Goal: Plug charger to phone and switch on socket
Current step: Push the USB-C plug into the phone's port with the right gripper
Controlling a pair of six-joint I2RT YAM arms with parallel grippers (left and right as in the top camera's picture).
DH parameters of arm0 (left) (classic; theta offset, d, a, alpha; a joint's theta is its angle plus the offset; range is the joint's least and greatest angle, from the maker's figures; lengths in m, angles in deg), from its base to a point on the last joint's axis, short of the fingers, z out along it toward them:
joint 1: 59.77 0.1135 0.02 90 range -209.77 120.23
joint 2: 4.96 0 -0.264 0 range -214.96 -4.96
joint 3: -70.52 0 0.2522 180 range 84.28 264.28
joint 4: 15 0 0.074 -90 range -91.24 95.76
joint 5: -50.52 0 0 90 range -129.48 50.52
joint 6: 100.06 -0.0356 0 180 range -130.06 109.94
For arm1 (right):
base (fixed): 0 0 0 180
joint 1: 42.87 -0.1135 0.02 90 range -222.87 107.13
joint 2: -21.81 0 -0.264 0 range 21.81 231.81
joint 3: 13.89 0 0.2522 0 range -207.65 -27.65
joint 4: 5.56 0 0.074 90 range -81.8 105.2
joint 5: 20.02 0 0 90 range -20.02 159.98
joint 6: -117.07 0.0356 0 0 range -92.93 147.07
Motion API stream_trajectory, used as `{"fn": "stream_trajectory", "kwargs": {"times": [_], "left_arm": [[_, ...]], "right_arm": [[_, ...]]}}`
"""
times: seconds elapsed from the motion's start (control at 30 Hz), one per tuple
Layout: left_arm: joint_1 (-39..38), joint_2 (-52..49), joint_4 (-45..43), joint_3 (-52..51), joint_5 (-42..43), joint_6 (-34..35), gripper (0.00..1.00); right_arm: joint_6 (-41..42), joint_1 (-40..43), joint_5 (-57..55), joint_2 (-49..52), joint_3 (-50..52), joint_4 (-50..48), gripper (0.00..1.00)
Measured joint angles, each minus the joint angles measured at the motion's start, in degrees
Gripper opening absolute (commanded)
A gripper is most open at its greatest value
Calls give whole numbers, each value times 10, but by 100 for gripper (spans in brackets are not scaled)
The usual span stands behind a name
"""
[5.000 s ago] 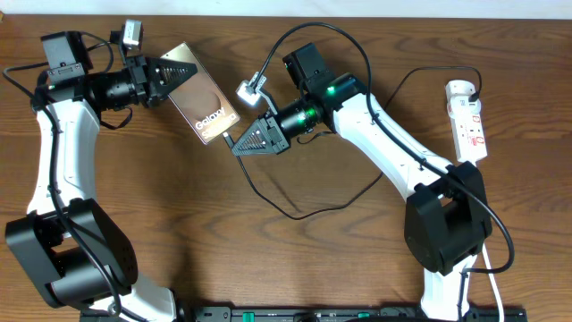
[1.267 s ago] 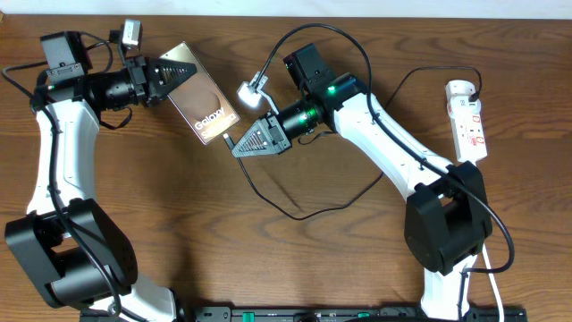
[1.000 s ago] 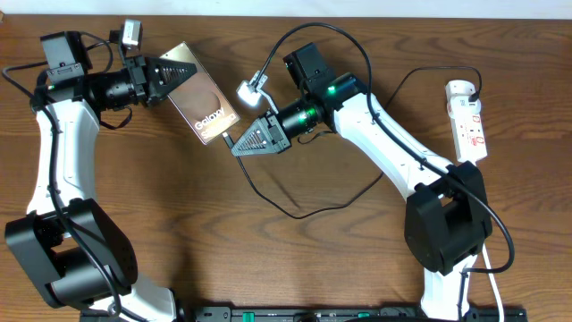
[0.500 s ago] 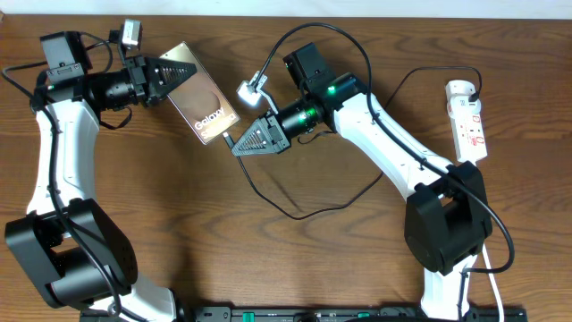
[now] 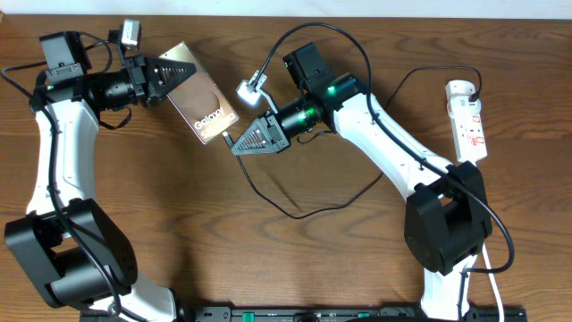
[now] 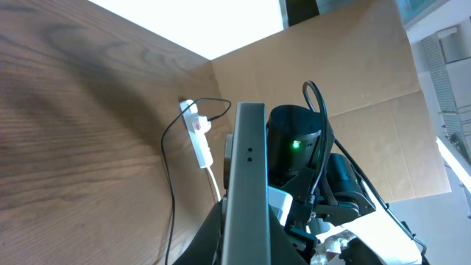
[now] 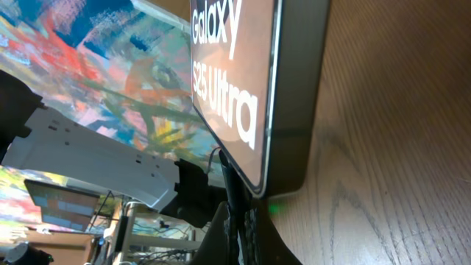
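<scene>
The phone (image 5: pixel 204 100) is a glossy grey-brown slab with white Galaxy lettering, held off the table at upper left. My left gripper (image 5: pixel 181 68) is shut on its far end; in the left wrist view the phone's edge (image 6: pixel 244 184) stands between the fingers. My right gripper (image 5: pixel 236 146) is shut on the charger's black connector tip (image 5: pixel 229 139), right at the phone's lower edge. In the right wrist view the thin cable (image 7: pixel 231 202) runs up between the fingers to the phone's bottom edge (image 7: pixel 250 110). The charger cable (image 5: pixel 295 210) loops across the table. The socket (image 5: pixel 469 121) lies at far right.
The socket's thick white cord (image 5: pixel 493 268) runs down the right side past the right arm's base (image 5: pixel 444 224). A black plug cable (image 5: pixel 416 76) leads to the socket's top end. The left arm's base (image 5: pixel 67 259) sits at lower left.
</scene>
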Motion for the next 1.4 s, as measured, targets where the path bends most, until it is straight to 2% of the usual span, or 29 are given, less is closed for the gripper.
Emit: {"fn": "stream_trajectory", "kwargs": {"times": [1.4], "left_arm": [[-2, 0, -2, 0, 0, 0, 7]], "right_arm": [[17, -1, -6, 0, 0, -11, 1]]}}
